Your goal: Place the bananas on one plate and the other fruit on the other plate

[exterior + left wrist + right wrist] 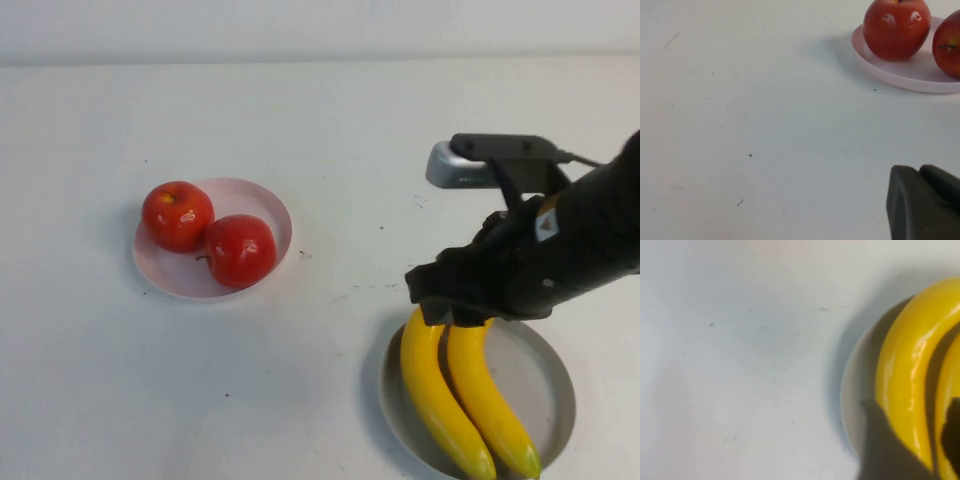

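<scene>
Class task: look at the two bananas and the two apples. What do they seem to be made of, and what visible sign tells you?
Bananas, under the right gripper on the grey plate: probably moulded plastic, with an even glossy yellow skin and no blemishes. Apples on the pink plate: likely plastic or wax, a uniform red with sharp white highlights. The left gripper hovers shut away from them.

Two bananas, two apples, two plates, two hands.
</scene>
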